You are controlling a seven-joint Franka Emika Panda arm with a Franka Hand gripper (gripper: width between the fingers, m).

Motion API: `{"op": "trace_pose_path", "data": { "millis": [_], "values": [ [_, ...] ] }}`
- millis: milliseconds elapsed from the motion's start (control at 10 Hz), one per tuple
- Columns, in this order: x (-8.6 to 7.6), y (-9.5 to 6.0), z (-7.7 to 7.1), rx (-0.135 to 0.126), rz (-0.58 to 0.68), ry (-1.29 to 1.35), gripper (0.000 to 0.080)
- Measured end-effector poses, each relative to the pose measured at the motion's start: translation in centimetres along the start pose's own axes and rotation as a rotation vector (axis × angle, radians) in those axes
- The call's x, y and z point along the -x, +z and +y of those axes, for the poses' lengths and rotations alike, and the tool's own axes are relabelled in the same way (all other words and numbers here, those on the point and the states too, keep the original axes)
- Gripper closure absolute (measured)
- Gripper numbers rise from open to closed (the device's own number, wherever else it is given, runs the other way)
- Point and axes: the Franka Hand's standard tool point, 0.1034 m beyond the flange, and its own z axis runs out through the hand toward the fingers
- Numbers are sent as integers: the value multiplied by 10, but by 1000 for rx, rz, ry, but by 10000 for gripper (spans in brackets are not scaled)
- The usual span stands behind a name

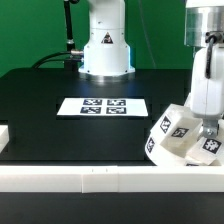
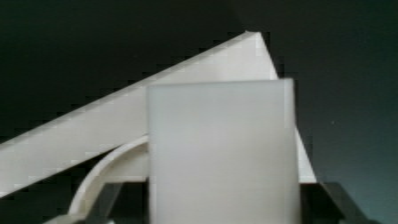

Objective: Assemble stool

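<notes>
The round white seat (image 1: 168, 136) of the stool, with square tags on its rim, lies at the exterior view's right, close to the front rail. My gripper (image 1: 207, 128) hangs over its right side and is shut on a white block leg (image 1: 211, 146) held upright on the seat. In the wrist view the leg (image 2: 219, 140) stands between my gripper's (image 2: 222, 205) dark fingers (image 2: 121, 200). A curved edge of the seat (image 2: 107, 170) shows beside the leg. Another leg is in view, tilted, left of my gripper.
The marker board (image 1: 103, 106) lies flat in the middle of the black table. A long white rail (image 1: 100, 178) runs along the front edge and shows as a slanted white strip in the wrist view (image 2: 178, 85). The arm's base (image 1: 105, 45) stands at the back.
</notes>
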Motion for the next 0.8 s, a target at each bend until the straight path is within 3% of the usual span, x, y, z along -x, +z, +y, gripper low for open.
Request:
{"op": "trace_pose_path", "data": {
  "millis": [200,300,400,500,700,800],
  "values": [
    [-10,-16,-2,-2,-25,-35,447],
    [-14,-22,-2,-2,-30,-48,247],
    [-17,-30,-3,-5,-38,-78,247],
    [-20,-45,-5,-14,-54,-93,171],
    [-18,-69,-8,-16,-84,-91,153],
    [-20,-63,-7,-16,-76,-91,150]
  ]
}}
